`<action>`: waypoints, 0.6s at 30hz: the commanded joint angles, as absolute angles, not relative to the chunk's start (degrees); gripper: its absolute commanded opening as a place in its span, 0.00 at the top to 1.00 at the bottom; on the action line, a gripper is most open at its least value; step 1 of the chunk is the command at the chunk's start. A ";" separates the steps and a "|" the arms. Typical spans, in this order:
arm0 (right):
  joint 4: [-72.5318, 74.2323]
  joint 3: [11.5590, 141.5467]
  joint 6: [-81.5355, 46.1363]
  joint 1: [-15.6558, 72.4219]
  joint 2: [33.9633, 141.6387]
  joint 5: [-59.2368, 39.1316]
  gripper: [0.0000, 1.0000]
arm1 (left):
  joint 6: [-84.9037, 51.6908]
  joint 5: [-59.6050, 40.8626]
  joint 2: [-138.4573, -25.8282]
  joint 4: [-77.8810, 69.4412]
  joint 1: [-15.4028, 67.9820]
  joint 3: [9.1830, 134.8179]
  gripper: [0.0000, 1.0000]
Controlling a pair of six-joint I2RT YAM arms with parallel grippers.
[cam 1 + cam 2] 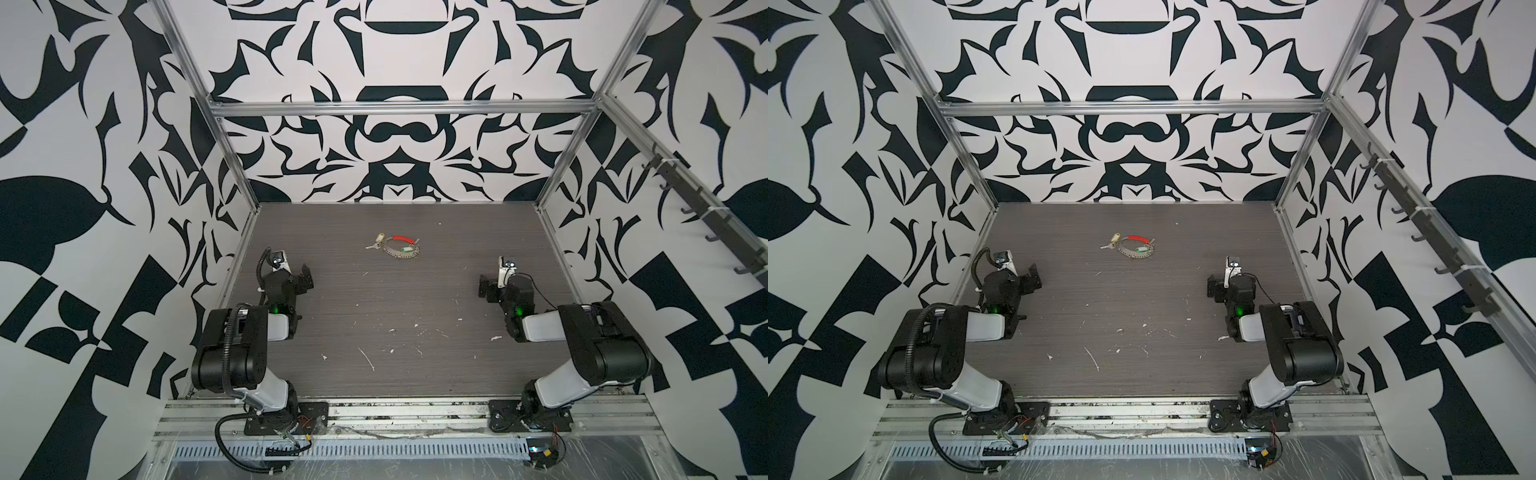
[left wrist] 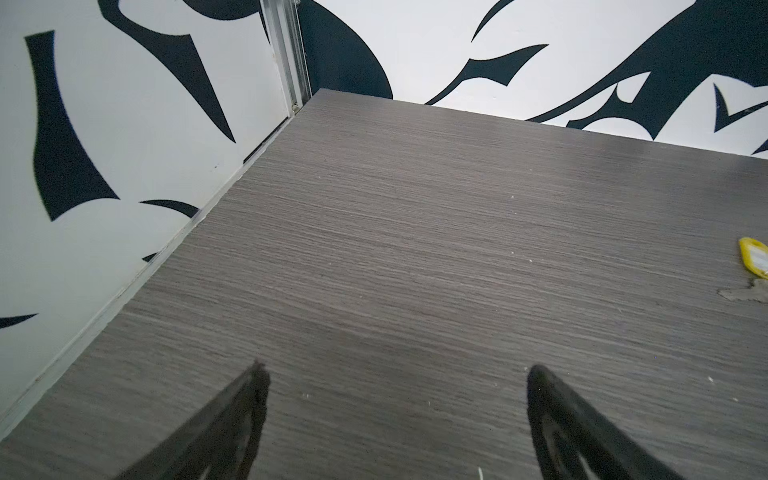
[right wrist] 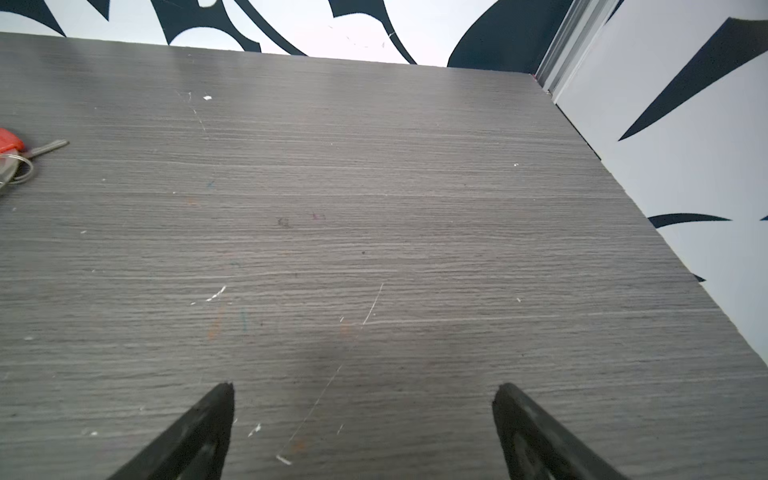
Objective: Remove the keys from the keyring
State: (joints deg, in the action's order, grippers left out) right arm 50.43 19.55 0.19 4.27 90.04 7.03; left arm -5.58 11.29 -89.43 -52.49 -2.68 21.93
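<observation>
Grey tabletop (image 1: 395, 332); keyring (image 1: 402, 238) well beyond both spread fingers (image 2: 237, 415)

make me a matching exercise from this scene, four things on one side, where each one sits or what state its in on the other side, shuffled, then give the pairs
Things:
1. yellow oblong plastic key tag
2. green oblong plastic key tag
3. red plastic sleeve
4. left gripper

Places or states:
A. on the far arc of the large thin silver metal keyring
B. open, holding nothing
C. just left of the keyring in both top views
D. at the keyring's right part

Pairs: 1-C, 2-D, 3-A, 4-B
</observation>
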 commanded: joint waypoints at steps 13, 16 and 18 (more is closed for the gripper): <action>51.85 20.39 0.36 4.61 88.81 6.90 0.00 | -5.98 11.07 -89.48 -54.05 -2.90 21.01 0.01; 51.83 20.43 0.38 4.61 88.86 6.86 0.00 | -5.95 11.07 -89.50 -54.05 -2.97 21.01 0.01; 51.77 20.40 0.36 4.62 88.82 6.86 0.00 | -5.93 11.07 -89.48 -54.05 -2.96 21.01 0.01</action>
State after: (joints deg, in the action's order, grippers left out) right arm 50.43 19.55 0.19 4.27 90.04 7.03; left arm -5.58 11.29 -89.43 -52.49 -2.68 21.93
